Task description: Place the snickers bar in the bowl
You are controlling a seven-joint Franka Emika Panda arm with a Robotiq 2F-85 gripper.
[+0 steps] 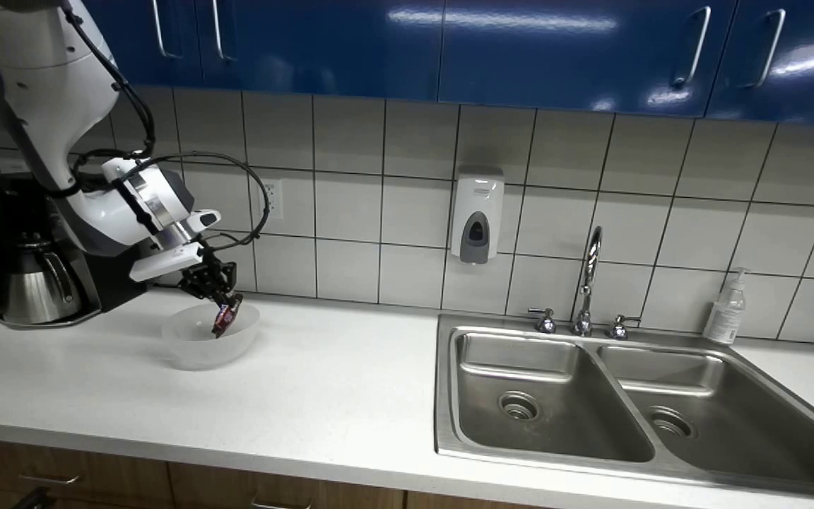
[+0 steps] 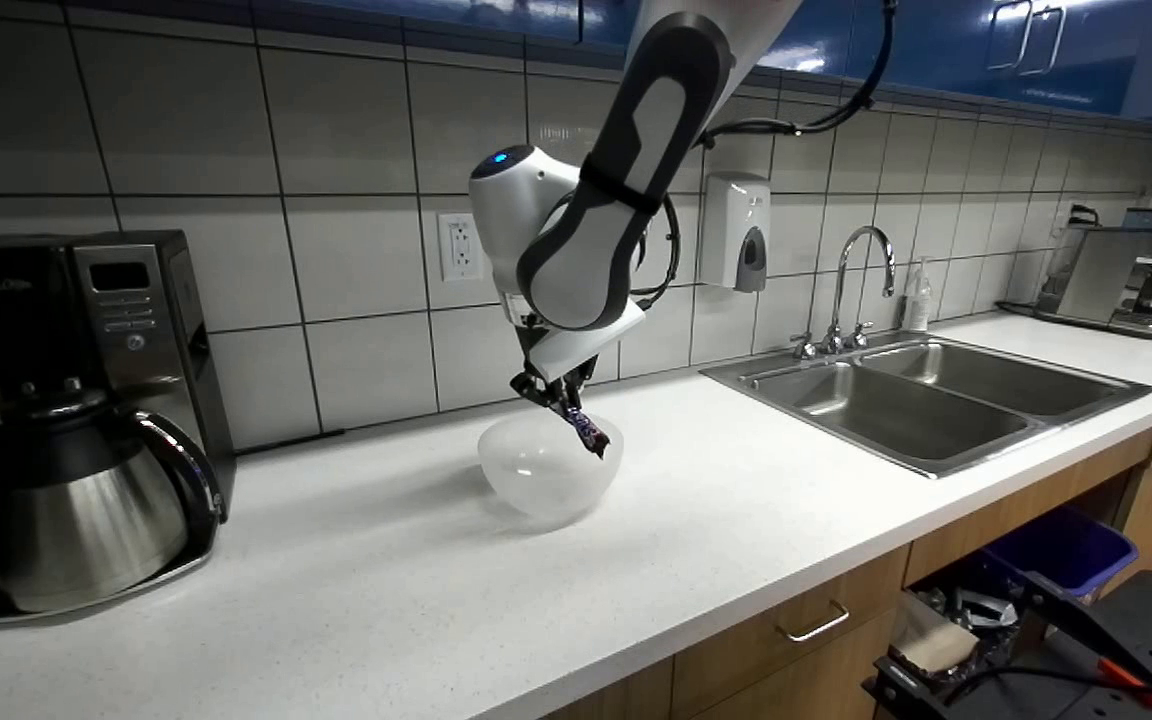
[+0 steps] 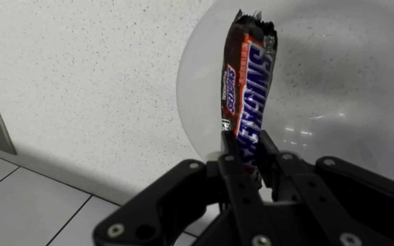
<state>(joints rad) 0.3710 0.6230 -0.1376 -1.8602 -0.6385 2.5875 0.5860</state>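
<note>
The snickers bar, dark brown with a red, white and blue label, shows in both exterior views (image 1: 227, 318) (image 2: 589, 436) and in the wrist view (image 3: 248, 82). My gripper (image 1: 225, 301) (image 2: 564, 402) (image 3: 245, 138) is shut on one end of it, with a black finger on each side. The bar slants downward, its free end at the bowl's opening. The clear bowl (image 1: 198, 350) (image 2: 536, 485) (image 3: 337, 82) stands upright on the counter. In the wrist view the bar overlaps the bowl near its rim. I cannot tell whether they touch.
A coffee maker with a steel carafe (image 1: 39, 286) (image 2: 86, 510) stands beside the bowl. A double steel sink (image 1: 448, 396) (image 2: 921, 462) with a faucet (image 1: 587, 272) is set in the white counter (image 1: 350, 396). The tiled wall (image 1: 350, 265) rises behind, with a soap dispenser (image 1: 478, 212).
</note>
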